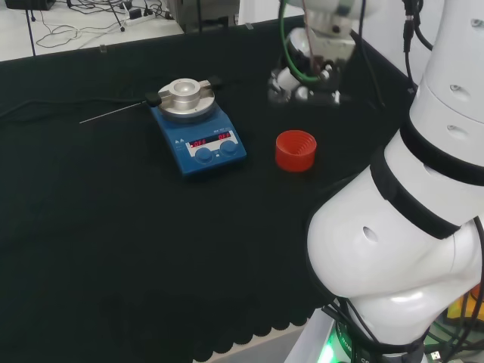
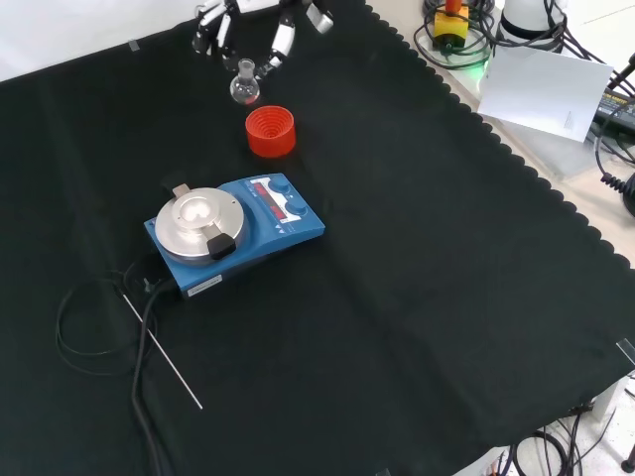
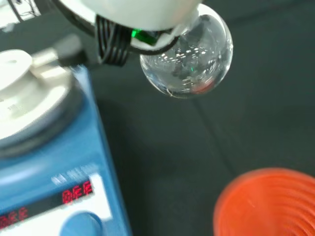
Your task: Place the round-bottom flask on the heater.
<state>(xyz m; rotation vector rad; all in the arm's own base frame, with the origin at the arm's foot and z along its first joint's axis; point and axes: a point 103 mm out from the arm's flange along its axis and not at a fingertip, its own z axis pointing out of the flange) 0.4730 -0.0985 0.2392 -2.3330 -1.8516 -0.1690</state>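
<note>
Closest to the wrist camera: a clear round-bottom flask (image 3: 189, 59), its glass bulb hanging just under a blurred white part of the hand (image 3: 142, 12), with green-lit black cabling beside it. In the front view, the hand (image 2: 260, 22) at the top edge of the picture, black and white fingers (image 2: 280, 45) curled downward around the neck of the same small flask (image 2: 244, 87), so clenched on the flask and holding it in the air. Bulb of the flask raised off the cloth, not resting on anything. In the head view, the hand (image 1: 302, 83) toward the upper right, below the white wrist and a green cable; flask too hard to make out there.

Just below the flask in the front view, a red ribbed ring stand (image 2: 270, 132), upright and with nothing in it, on the black cloth. In the head view, the same red stand (image 1: 295, 150) to the right of the heater and near it.

Farther out, a blue heater (image 2: 236, 231) with a round silver top plate (image 2: 198, 224) and red lit displays on its front, standing flat on the tabletop (image 2: 437, 297). Nothing on the plate. A black cable and a thin metal rod (image 2: 164, 354) trailing from the heater's side across the cloth.
</note>
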